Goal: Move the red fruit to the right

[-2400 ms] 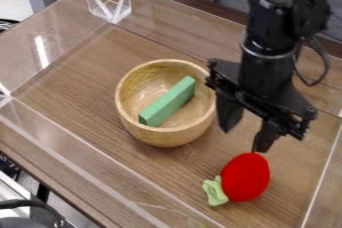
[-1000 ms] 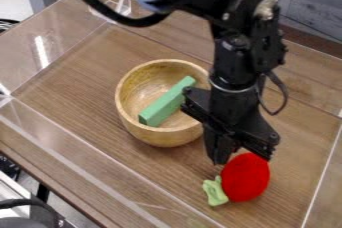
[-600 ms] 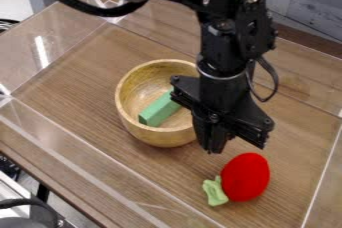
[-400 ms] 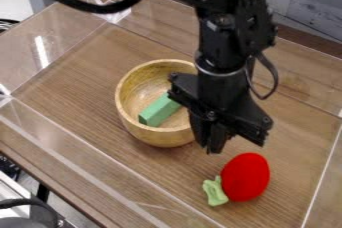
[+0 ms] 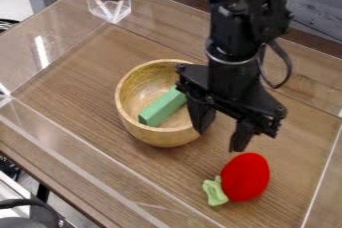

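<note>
The red fruit (image 5: 245, 175) lies on the wooden table near the front right, its light green leafy end (image 5: 215, 192) pointing toward the front left. My gripper (image 5: 225, 131) hangs above and just behind the fruit, pointing straight down. Its black fingers (image 5: 250, 133) stand spread apart with nothing between them. The fruit rests free on the table, apart from the fingers.
A wooden bowl (image 5: 143, 115) holding a green rectangular block (image 5: 163, 104) stands just left of my gripper. Clear plastic walls (image 5: 54, 42) fence the table on all sides, with the right wall close to the fruit.
My fingers went from shut to spread wide. The gripper stayed at about the same height, close to the fruit's back edge. The fruit kept its place.
</note>
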Tool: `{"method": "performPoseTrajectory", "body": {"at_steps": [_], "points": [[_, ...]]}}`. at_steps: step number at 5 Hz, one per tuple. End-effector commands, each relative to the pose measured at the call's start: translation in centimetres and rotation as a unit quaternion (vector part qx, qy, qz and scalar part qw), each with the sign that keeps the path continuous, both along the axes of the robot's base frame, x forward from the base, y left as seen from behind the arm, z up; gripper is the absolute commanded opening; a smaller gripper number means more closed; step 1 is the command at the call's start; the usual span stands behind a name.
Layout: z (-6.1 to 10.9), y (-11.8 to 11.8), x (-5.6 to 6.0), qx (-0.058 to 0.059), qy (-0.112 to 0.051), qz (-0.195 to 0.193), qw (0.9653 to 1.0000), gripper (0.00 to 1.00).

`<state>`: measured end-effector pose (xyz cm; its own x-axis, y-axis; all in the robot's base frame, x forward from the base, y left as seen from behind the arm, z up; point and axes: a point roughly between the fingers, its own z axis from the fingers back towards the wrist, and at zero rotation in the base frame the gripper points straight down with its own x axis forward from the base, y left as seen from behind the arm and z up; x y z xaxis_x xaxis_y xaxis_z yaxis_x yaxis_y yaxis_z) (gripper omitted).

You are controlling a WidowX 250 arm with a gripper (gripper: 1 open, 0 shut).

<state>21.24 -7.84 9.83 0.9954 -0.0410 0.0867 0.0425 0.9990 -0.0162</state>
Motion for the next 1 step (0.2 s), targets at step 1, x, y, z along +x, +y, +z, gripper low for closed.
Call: {"method": "performPoseTrajectory", "body": {"at_steps": [1], "points": [[-0.28, -1.23, 0.94, -0.006, -0.017, -0.007, 0.9998, 1.0]]}}
